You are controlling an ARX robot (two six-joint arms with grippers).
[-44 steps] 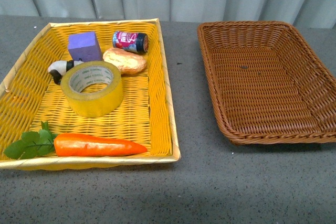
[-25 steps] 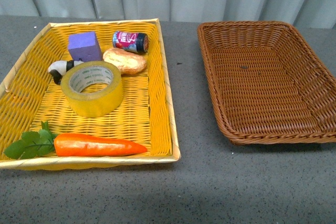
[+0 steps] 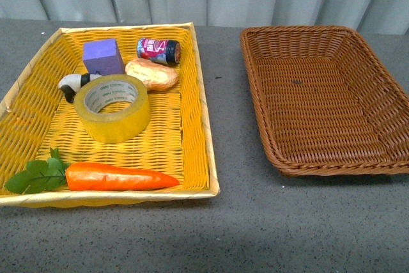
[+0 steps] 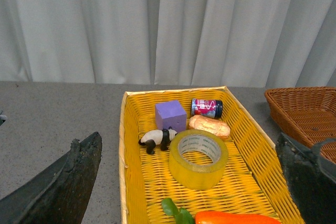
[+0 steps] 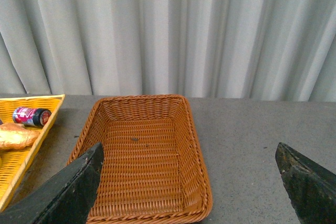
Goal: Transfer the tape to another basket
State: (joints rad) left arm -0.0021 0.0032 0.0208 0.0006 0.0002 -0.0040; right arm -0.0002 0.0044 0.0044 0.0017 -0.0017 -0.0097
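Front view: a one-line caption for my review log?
Tape roll lies in the yellow basket; brown basket stands apart to its right.

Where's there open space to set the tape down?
The brown basket is open inside, as is the table strip between the baskets. The yellow basket is crowded at its far end: tape, purple block, bun, can and panda huddle together.

Yellow tape [image 3: 115, 127] is showing glossy, translucent film; brown basket [image 3: 258, 94] is reading as matt woven wicker; counter [image 3: 255, 222] is looking speckled, rough.
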